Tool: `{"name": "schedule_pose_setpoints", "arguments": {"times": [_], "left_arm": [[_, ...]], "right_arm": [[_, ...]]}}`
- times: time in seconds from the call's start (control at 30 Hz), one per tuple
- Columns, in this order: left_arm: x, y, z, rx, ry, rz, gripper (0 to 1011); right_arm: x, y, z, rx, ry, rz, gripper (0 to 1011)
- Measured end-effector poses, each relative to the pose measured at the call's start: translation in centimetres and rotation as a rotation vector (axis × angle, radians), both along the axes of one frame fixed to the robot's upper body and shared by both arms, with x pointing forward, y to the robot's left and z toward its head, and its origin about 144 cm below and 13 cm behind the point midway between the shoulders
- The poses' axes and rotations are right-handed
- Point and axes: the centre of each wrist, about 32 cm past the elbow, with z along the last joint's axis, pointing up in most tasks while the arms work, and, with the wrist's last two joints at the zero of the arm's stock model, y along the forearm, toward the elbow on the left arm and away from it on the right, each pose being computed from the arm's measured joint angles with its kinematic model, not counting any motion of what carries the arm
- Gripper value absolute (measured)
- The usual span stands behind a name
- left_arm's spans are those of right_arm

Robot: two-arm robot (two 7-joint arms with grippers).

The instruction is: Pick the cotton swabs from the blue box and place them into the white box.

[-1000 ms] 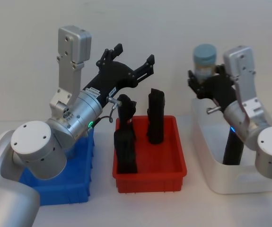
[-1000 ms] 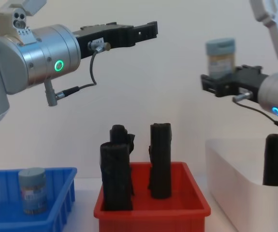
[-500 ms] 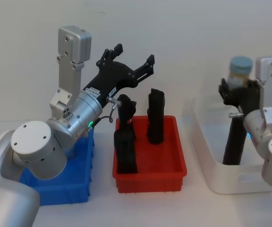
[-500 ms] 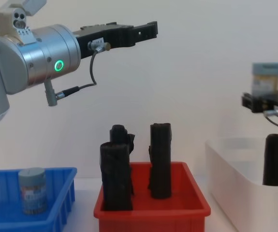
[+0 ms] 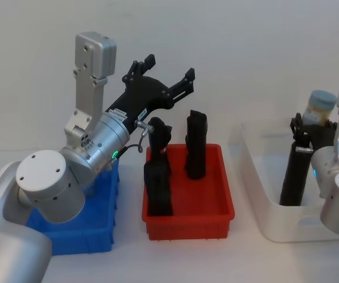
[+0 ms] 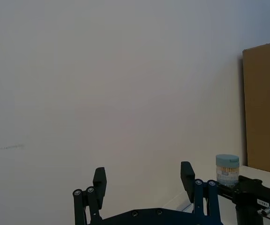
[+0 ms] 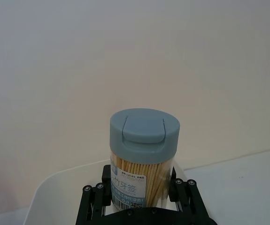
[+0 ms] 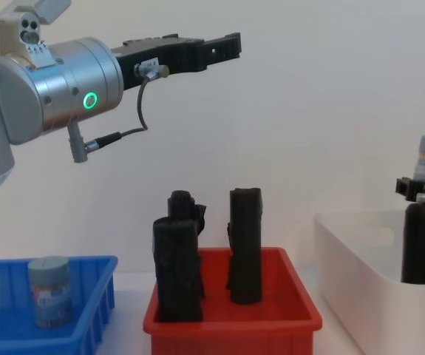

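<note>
— Grey-blue lid, printed label: which tub is that at the right edge of the head view?

— One of the toothpick tubs [image 5: 321, 108], clamped upright in my right gripper [image 5: 310, 131] above the white box [image 5: 263, 203].

— And your left gripper [image 5: 162, 73]?

— Raised at upper centre, fingers apart. Another tub [image 8: 49, 291] stands in the blue box [image 8: 94, 310], lower left of the chest view.

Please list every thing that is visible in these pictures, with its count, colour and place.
toothpicks: two, pale grey-blue tubs; one in the blue box, one held above the white box
blue box: one, blue, on the left
red bin: one, red, in the middle
black rolls: four, black; three in the red bin, one in the white box
white box: one, white, on the right
left gripper: black, open, raised over the bins
right gripper: black, shut on a tub
</note>
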Motion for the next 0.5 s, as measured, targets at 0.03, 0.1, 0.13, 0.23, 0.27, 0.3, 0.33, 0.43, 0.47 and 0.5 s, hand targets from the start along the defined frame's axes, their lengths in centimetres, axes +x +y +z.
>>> {"name": "schedule_pose_setpoints", "arguments": {"times": [0.03, 0.1, 0.13, 0.23, 0.27, 0.3, 0.33, 0.43, 0.47, 0.5], "left_arm": [[0.0, 0.0, 0.0, 0.0, 0.0, 0.0, 1004], [0.0, 0.0, 0.0, 0.0, 0.0, 0.0, 1004], [0.0, 0.0, 0.0, 0.0, 0.0, 0.0, 1004], [0.0, 0.0, 0.0, 0.0, 0.0, 0.0, 1004], [0.0, 0.0, 0.0, 0.0, 0.0, 0.0, 1004], [0.0, 0.0, 0.0, 0.0, 0.0, 0.0, 1004], [0.0, 0.0, 0.0, 0.0, 0.0, 0.0, 1004], [0.0, 0.0, 0.0, 0.0, 0.0, 0.0, 1004], [0.0, 0.0, 0.0, 0.0, 0.0, 0.0, 1004], [0.0, 0.0, 0.0, 0.0, 0.0, 0.0, 1004]], "right_arm": [[0.2, 0.1, 0.0, 0.016, 0.001, -0.005, 646], [0.3, 0.2, 0.0, 0.03, 0.001, -0.009, 646], [0.5, 0.3, 0.1, 0.044, 0.0, -0.01, 646], [0.7, 0.5, 0.3, 0.064, -0.01, -0.011, 646], [0.8, 0.5, 0.5, 0.074, -0.018, -0.012, 646], [0.9, 0.6, 0.7, 0.08, -0.022, -0.011, 646], [1.0, 0.7, 0.9, 0.089, -0.03, -0.009, 646], [1.2, 0.8, 1.3, 0.107, -0.042, -0.005, 646], [1.2, 0.8, 1.3, 0.11, -0.045, -0.004, 646], [1.2, 0.9, 1.4, 0.114, -0.048, -0.003, 646]]}}
